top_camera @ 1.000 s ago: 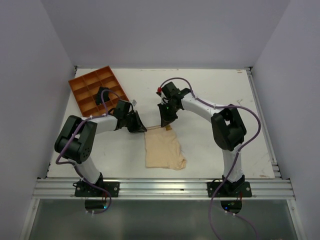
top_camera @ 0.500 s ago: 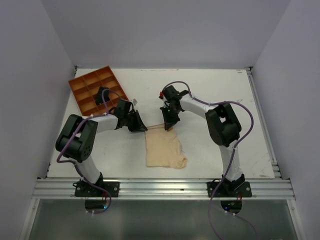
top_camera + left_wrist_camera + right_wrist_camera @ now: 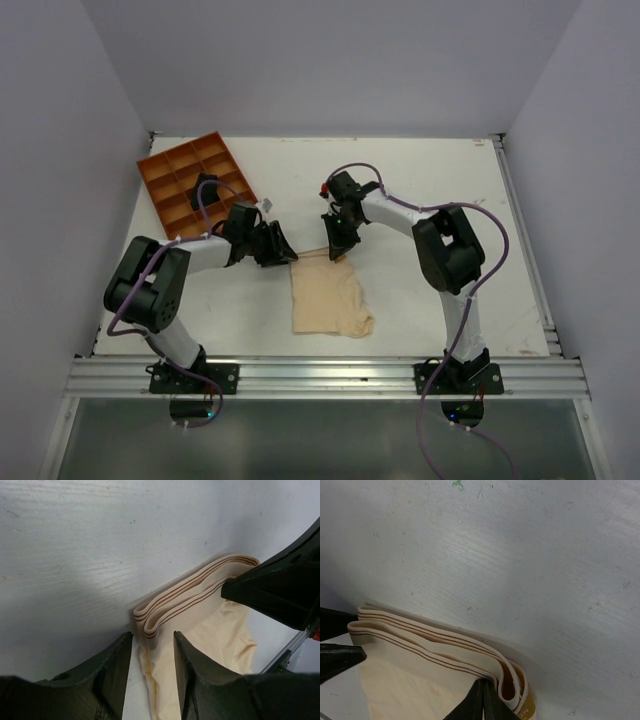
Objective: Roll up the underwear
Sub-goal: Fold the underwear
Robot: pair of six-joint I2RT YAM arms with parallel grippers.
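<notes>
the underwear [image 3: 327, 295] lies flat on the worktop [image 3: 420, 180]; i judge it thin, limp and light, best taken by its firmer waistband [image 3: 190, 587] at the far edge. my right fingers [image 3: 479, 702] pinch its right end; my left fingers [image 3: 112, 675] stand apart astride the left end, holding nothing.

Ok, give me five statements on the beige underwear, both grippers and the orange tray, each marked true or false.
1. The pale beige fabric underwear lies on the white table. True.
2. The right gripper is open, clear of the cloth. False: it is shut on the striped waistband at one corner.
3. The left gripper has its jaws parted at the waistband's other corner. True.
4. The orange compartment tray sits at the table's far right. False: far left.
5. The underwear is rolled into a tight bundle. False: it lies spread flat.
</notes>
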